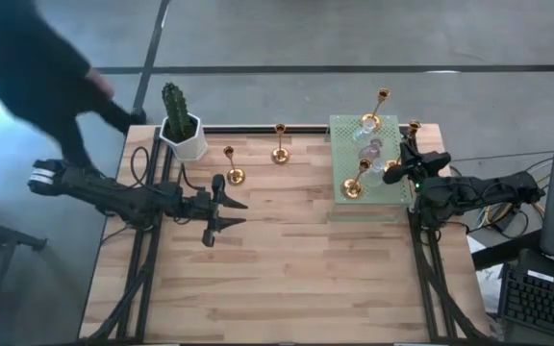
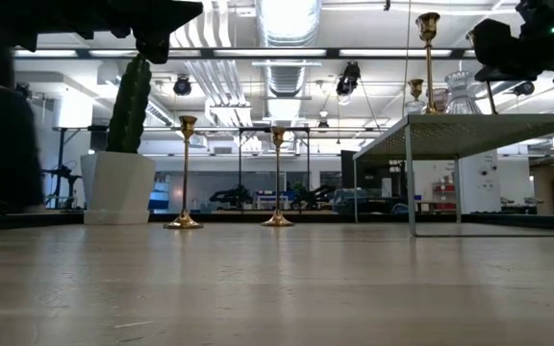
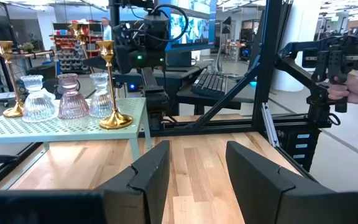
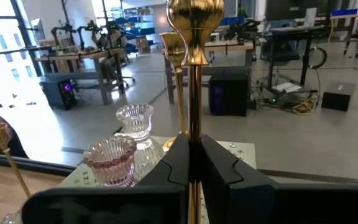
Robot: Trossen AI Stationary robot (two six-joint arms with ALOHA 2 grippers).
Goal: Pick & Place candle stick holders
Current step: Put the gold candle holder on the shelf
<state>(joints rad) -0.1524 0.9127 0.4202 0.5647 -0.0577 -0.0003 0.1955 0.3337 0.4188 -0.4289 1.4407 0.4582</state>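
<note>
The left gripper (image 1: 227, 213) hovers over the table (image 1: 287, 279) with fingers spread, near two gold holders (image 1: 234, 175) beside the cactus (image 1: 174, 104). Rightward, on the green mat (image 1: 344, 207), the right gripper (image 1: 407, 152) pinches a tall holder's (image 4: 193, 74) stem among glass ones (image 4: 112, 160).

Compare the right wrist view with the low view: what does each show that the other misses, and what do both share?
Only the right wrist view shows the right gripper with its fingers shut on the stem of a tall gold holder, right beside a pinkish glass holder.

Only the low view shows two gold holders standing on the wooden table beside the white pot with the cactus, and that the green mat is a raised platform on legs.

Both show gold and glass holders standing on that mat.
</note>
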